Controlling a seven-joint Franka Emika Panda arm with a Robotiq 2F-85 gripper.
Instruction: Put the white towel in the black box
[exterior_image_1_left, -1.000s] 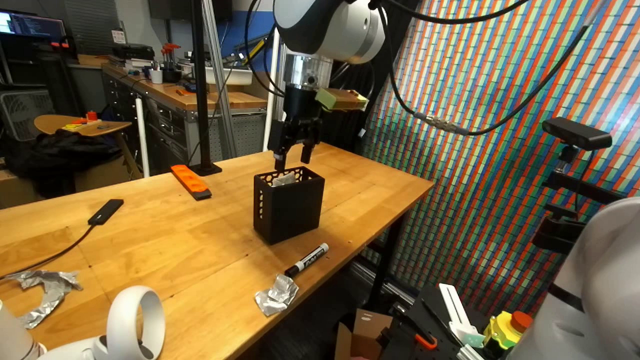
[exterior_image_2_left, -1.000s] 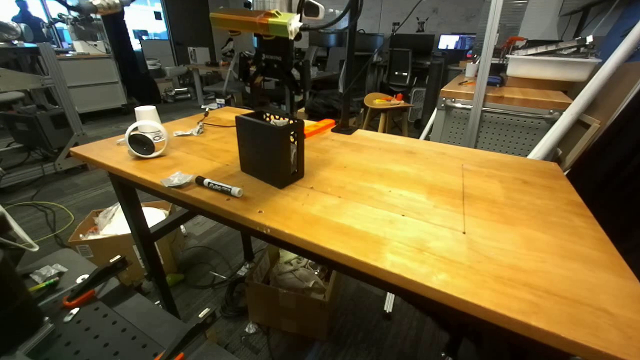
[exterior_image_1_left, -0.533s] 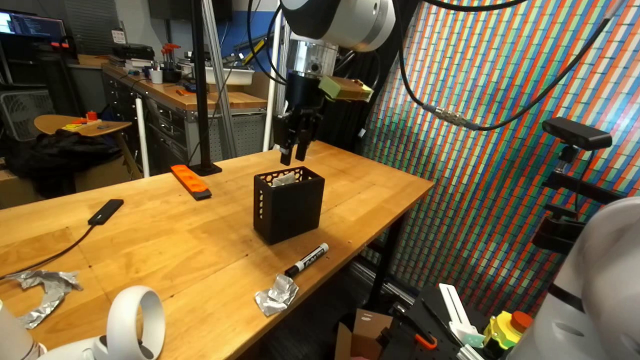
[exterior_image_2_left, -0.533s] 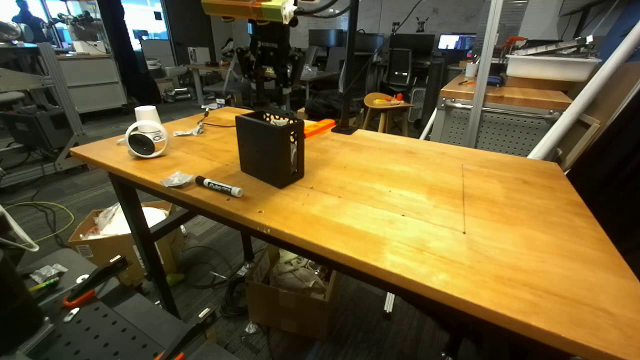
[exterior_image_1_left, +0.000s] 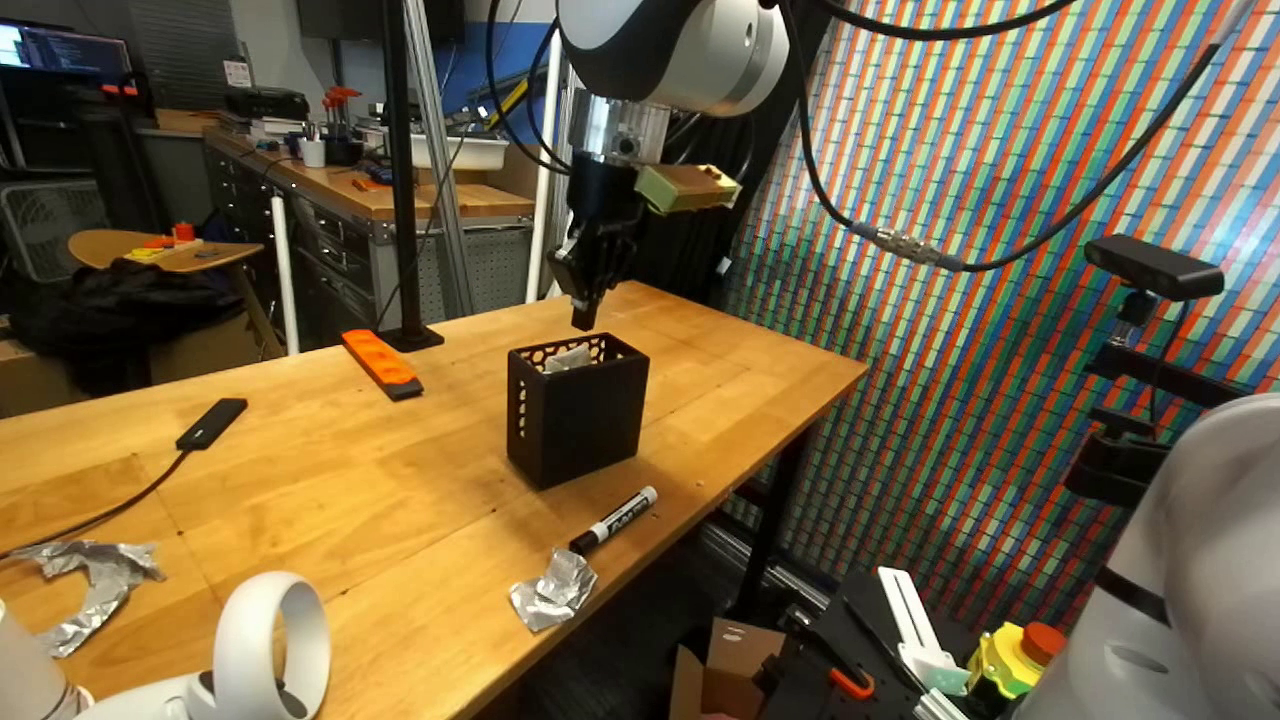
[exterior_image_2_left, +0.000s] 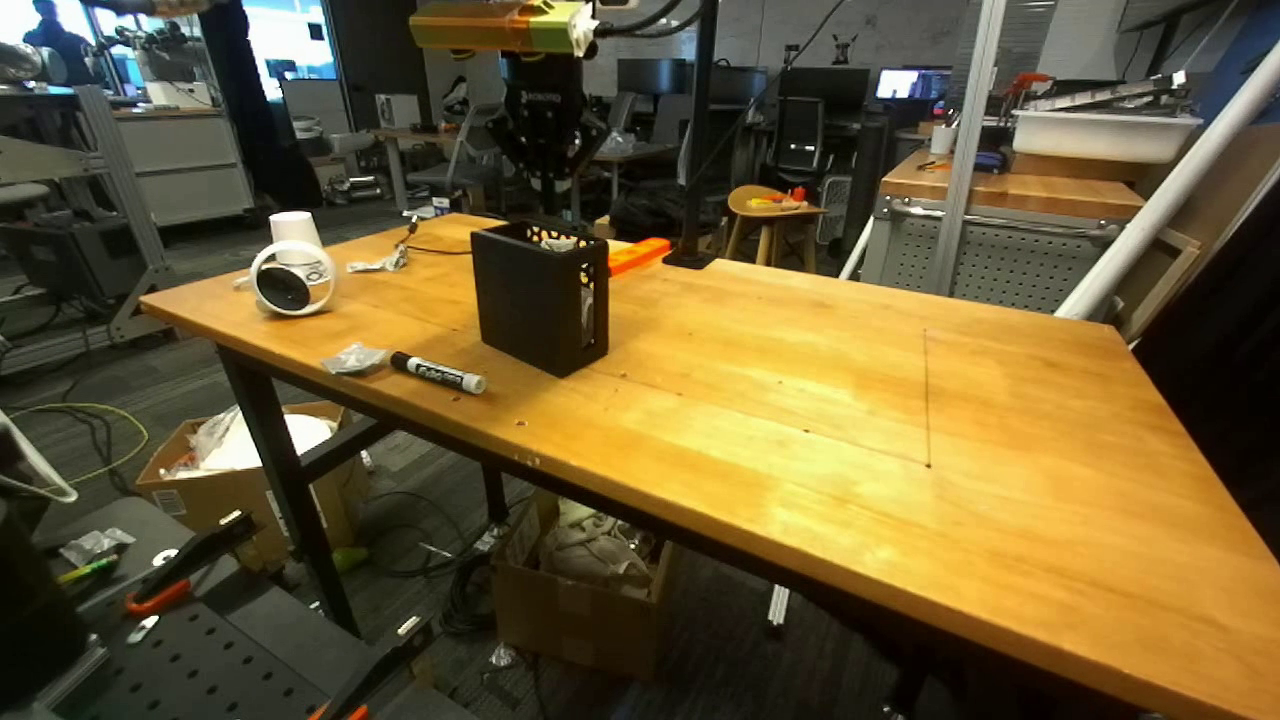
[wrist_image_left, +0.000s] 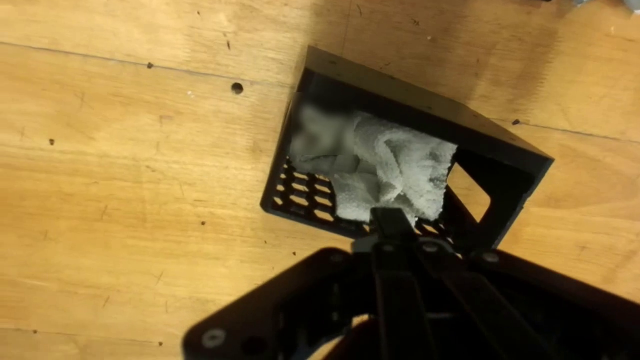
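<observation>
The white towel (wrist_image_left: 400, 165) lies rumpled inside the black box (wrist_image_left: 425, 107), seen from above in the wrist view. Only a bit of the towel (exterior_image_1_left: 568, 358) shows above the near rim in an exterior view. Upright on the wooden table, the black box (exterior_image_2_left: 530, 300) has mesh sides and an open top. My gripper (exterior_image_1_left: 584, 318) hangs above the box, pointing down, its fingers together with nothing held. In the wrist view the fingertips (wrist_image_left: 392, 220) overlap the towel's lower edge, but they appear apart from it.
Near the box lie a marker (exterior_image_1_left: 614, 520) and a crumpled foil piece (exterior_image_1_left: 555, 590) by the table edge. An orange object (exterior_image_1_left: 380, 363) and a black pole (exterior_image_1_left: 400, 200) stand behind. A white ring-shaped controller (exterior_image_2_left: 292, 278) and a white cup-like thing (exterior_image_2_left: 296, 230) are at the table's far end.
My gripper's fingers have come together from wide apart. The arm has stayed at about the same height above the box over the last second. Box and towel look unmoved.
</observation>
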